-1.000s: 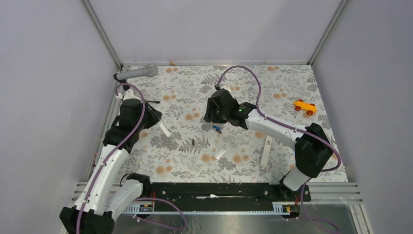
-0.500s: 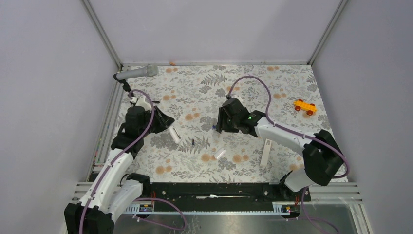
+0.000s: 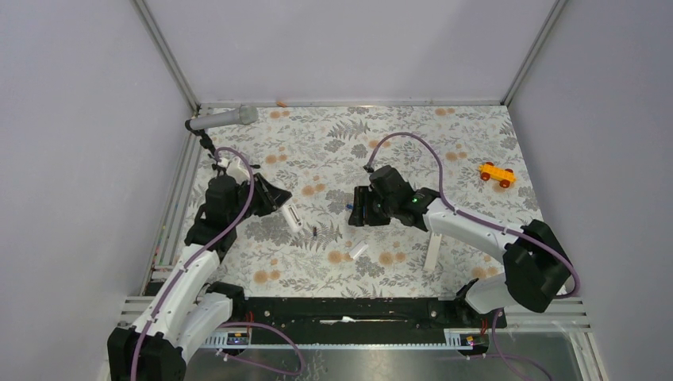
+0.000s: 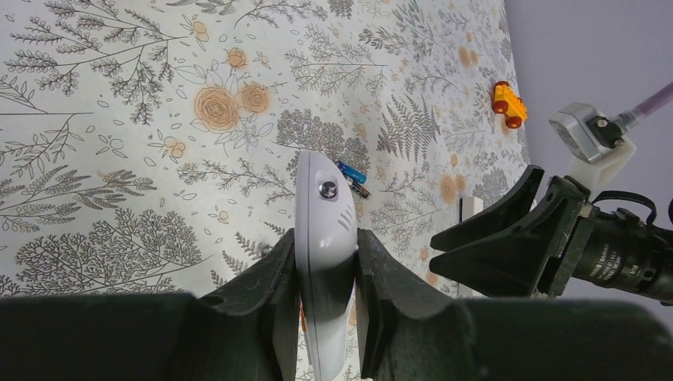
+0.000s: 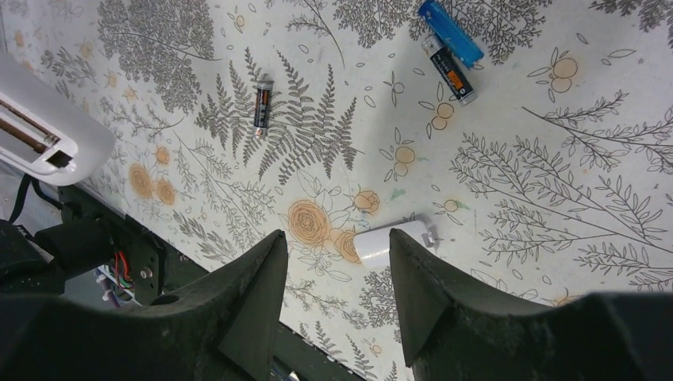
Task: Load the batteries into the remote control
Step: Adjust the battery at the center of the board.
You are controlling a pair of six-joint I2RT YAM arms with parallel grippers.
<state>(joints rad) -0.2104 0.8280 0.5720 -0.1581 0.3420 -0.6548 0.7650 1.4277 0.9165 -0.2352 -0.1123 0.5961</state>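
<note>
The left claw (image 4: 325, 238) is pinching the stiff, slick-looking remote control (image 4: 321, 190) by its 2 long sides, while the right claw (image 5: 335, 238), spread and empty, is hovering above the 2 batteries (image 5: 449, 71) lying near that remote, light rollers probably needing a mid-body grip.

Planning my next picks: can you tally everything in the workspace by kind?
Batteries: 3 (blue battery, orange-black battery, dark battery lying apart)
Remote control: 1, held by left gripper
Small white piece: 1
White flat strip: 1
Orange toy car: 1
Grey cylinder: 1
Total: 8
</note>
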